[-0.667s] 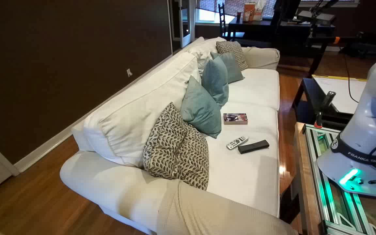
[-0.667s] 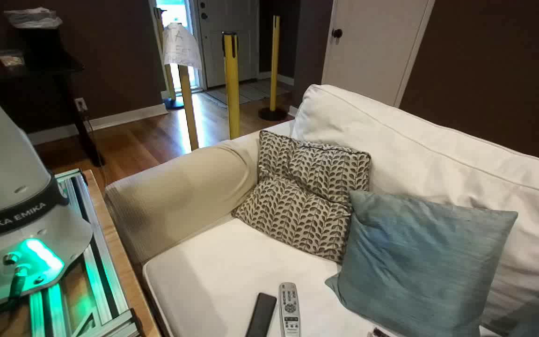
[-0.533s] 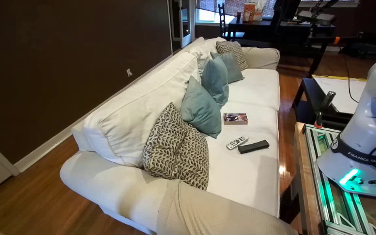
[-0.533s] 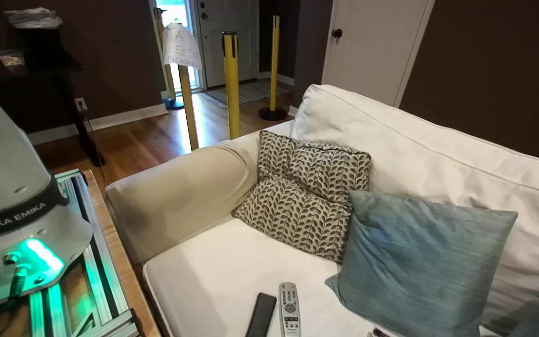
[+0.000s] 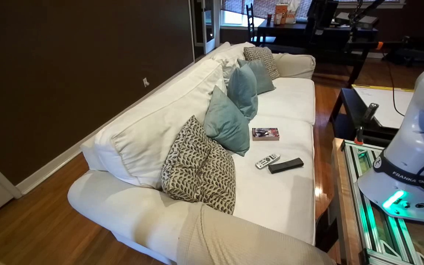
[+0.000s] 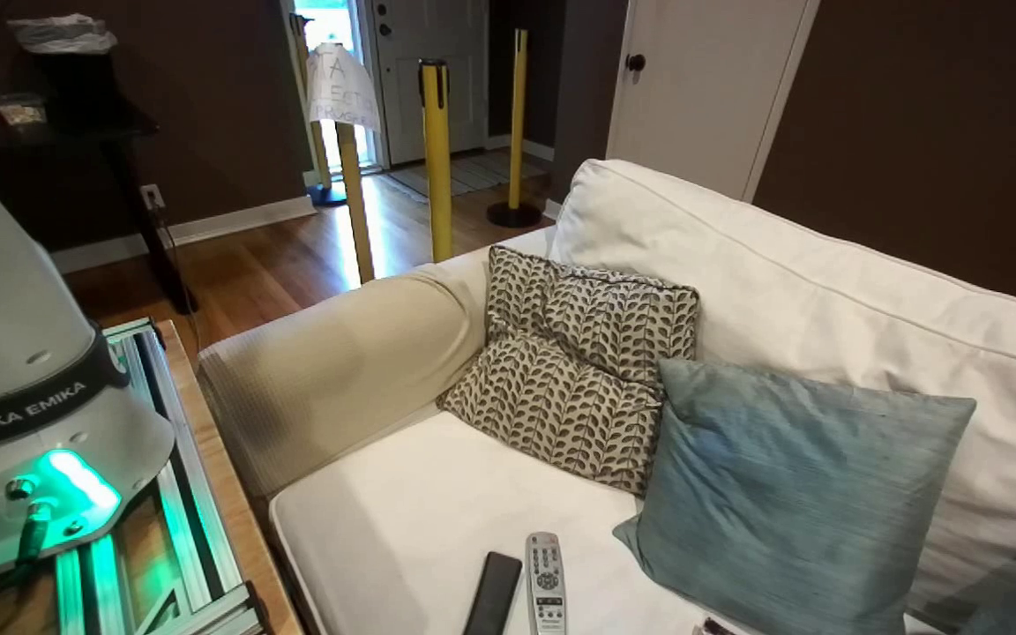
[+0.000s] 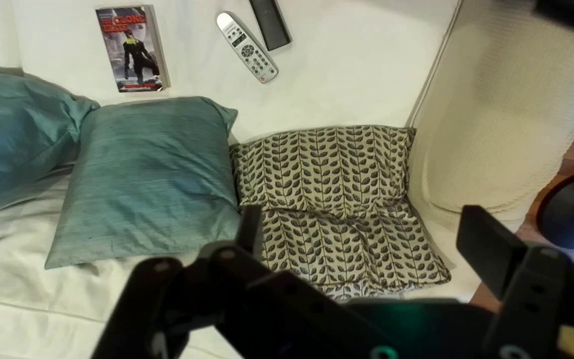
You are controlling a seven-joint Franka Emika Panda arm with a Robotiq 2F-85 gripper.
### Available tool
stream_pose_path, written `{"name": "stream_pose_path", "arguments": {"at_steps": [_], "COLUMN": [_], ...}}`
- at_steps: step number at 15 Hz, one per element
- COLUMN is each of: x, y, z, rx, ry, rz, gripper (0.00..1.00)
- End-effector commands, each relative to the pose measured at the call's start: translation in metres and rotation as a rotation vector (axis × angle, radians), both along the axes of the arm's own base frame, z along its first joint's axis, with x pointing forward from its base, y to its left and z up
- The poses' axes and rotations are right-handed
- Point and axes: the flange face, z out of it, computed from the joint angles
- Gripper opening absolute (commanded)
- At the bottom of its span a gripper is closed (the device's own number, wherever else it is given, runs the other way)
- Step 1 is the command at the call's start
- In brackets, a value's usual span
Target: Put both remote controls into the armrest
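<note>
The silver-grey remote and the black remote lie side by side on the white seat. Both also show in an exterior view, silver and black, the black one cut by the frame edge. In the wrist view, the silver remote and black remote are at the top. The cream armrest is the sofa's end roll; it also shows in an exterior view and the wrist view. My gripper is open and empty, above the sofa, apart from the remotes.
A patterned cushion leans by the armrest, with a teal cushion beside it. A reddish book lies on the seat near the remotes. The robot base stands on a table beside the sofa's front.
A dark shape at the top of an exterior view, apparently my gripper, has come lower. The remotes, book and cushions have not moved.
</note>
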Motion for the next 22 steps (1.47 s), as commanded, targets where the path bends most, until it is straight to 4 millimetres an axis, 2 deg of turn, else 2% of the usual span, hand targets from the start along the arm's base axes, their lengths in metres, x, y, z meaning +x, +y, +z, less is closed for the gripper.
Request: {"name": "stream_pose_path", "arguments": {"at_steps": [1,4,8,14,19,20,21,22], "x": [0.022,0.037,0.054,0.054,0.045,0.045,0.045,0.044], "y": [-0.026,-0.046,-0.055,-0.066,-0.079,-0.077,-0.077,-0.077], "z": [-0.062,-0.119,-0.193,-0.286,-0.342,-0.343,-0.332,-0.338], "rx": [0.017,0.001,-0.031,-0.022,0.005,0.004,-0.001,0.001], "ry": [0.095,0.134,0.185,0.292,0.341,0.351,0.341,0.354], "rz": [0.076,0.126,0.088,0.071,0.042,0.036,0.039,0.039], "gripper": [1.0,1.0,1.0,1.0,1.0,1.0,1.0,1.0]}}
